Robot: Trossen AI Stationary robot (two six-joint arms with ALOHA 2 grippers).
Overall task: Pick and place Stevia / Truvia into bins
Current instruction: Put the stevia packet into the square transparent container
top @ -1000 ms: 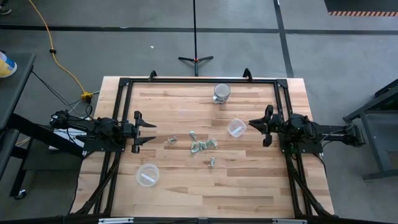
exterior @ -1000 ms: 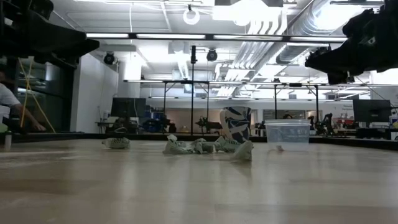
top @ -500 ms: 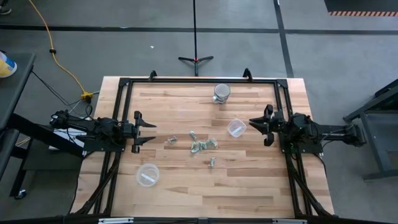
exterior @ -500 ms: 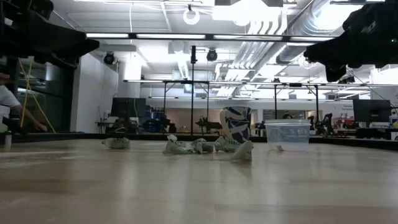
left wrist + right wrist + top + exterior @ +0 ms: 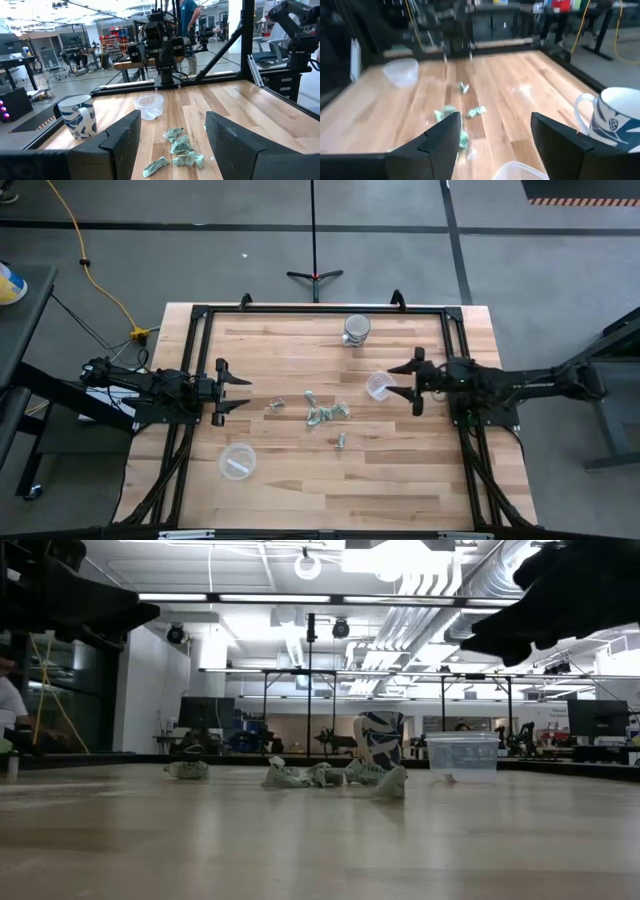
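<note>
Several small green-and-white Stevia packets [image 5: 325, 415] lie flat mid-table, with loose ones around them [image 5: 275, 406]; the wrist views show them too [image 5: 177, 150] [image 5: 455, 115]. One clear bin [image 5: 379, 386] stands right of them, and its rim [image 5: 520, 172] shows just under my right gripper's fingers. My right gripper [image 5: 397, 381] hovers open at that bin's right side, holding nothing. The other clear bin [image 5: 237, 461] stands near the left front with a pale strip on it. My left gripper [image 5: 243, 392] waits open left of the packets.
A blue-and-white mug [image 5: 356, 329] stands near the far edge, seen also in the right wrist view [image 5: 615, 117]. A black frame [image 5: 320, 310] runs around the wooden tabletop. Bare wood lies at the table's near side.
My right gripper has moved toward the table's left edge, up to the clear bin on the right, and its fingers have opened. The packets, bins and left arm have stayed where they were.
</note>
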